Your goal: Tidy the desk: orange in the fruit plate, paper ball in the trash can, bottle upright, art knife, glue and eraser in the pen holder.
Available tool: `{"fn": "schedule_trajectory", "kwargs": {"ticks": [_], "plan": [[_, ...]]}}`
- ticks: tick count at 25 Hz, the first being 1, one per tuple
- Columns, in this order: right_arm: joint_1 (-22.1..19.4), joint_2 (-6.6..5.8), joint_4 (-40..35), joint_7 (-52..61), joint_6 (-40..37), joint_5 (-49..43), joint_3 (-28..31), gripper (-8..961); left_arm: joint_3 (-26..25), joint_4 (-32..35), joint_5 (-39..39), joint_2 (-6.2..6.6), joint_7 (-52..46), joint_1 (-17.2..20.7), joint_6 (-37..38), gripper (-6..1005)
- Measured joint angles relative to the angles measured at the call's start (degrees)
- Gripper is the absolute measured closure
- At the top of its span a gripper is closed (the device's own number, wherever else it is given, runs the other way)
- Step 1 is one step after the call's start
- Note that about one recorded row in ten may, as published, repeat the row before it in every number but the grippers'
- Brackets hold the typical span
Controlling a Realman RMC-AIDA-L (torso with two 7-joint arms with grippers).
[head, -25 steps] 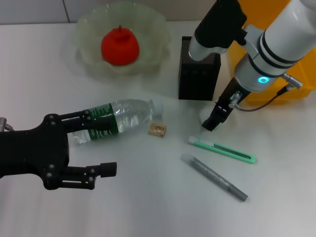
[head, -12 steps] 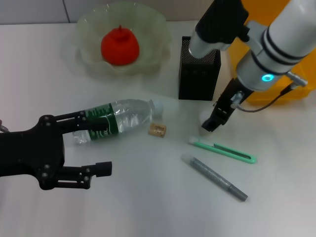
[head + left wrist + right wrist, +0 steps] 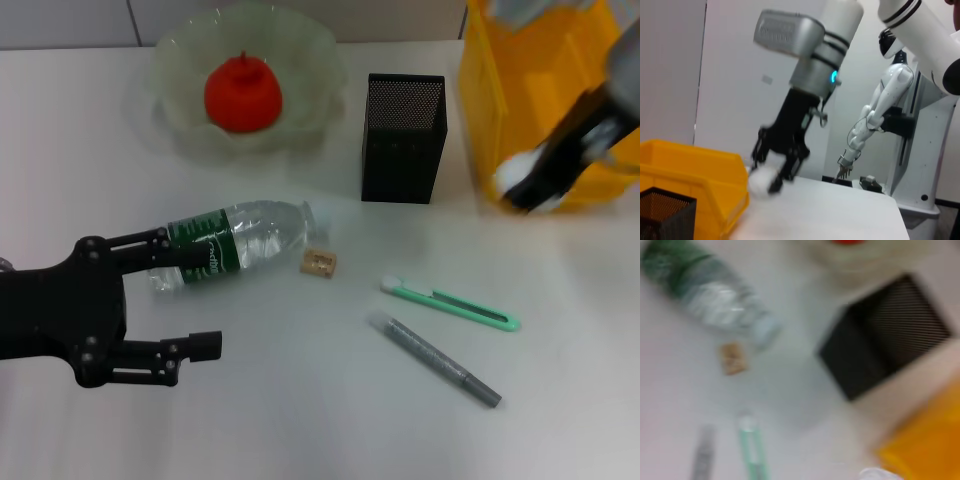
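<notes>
My right gripper (image 3: 524,190) is shut on the white paper ball (image 3: 512,173) and holds it in the air against the front of the yellow trash can (image 3: 545,90); the left wrist view shows the same paper ball (image 3: 761,181) pinched beside the trash can (image 3: 690,170). The orange (image 3: 243,93) lies in the clear fruit plate (image 3: 300,60). A bottle (image 3: 235,240) lies on its side, and my open left gripper (image 3: 213,300) hovers just beside its label end. The eraser (image 3: 319,262), green art knife (image 3: 450,303) and grey glue (image 3: 435,358) lie on the table. The black mesh pen holder (image 3: 403,138) stands upright.
The white desk (image 3: 300,420) has bare surface at its near edge. The pen holder stands close to the trash can's left side. In the right wrist view the bottle (image 3: 715,295), eraser (image 3: 733,357) and pen holder (image 3: 885,347) lie below, blurred.
My right gripper has lifted the paper ball from the table beside the pen holder and swung it right, up to the trash can. The left gripper drifted slightly left.
</notes>
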Motion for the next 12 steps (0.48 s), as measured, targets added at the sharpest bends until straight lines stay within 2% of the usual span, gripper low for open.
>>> {"fn": "schedule_trajectory", "kwargs": {"ticks": [2,3,5,12], "plan": [[-0.54,-0.02,-2.66,-1.14,-0.46,-2.44,2.88,349,0.0,0.0,0.0,0.0,0.0,0.0,0.0,138],[-1.28,-0.07,-3.89,-3.69,0.4,-3.16,6.11,346,0.0,0.0,1.0,0.03,0.0,-0.17,-0.18,138],[-1.74,-0.07,-4.09,-5.13,1.28,-3.15,7.48,340,0.0,0.0,1.0,0.03,0.0,-0.17,-0.18,139],[-5.06,-0.09,2.18,-12.3,13.89,-3.1,10.34,320,0.0,-0.82,2.71,-0.5,0.09,-1.1,-2.23,139]]}}
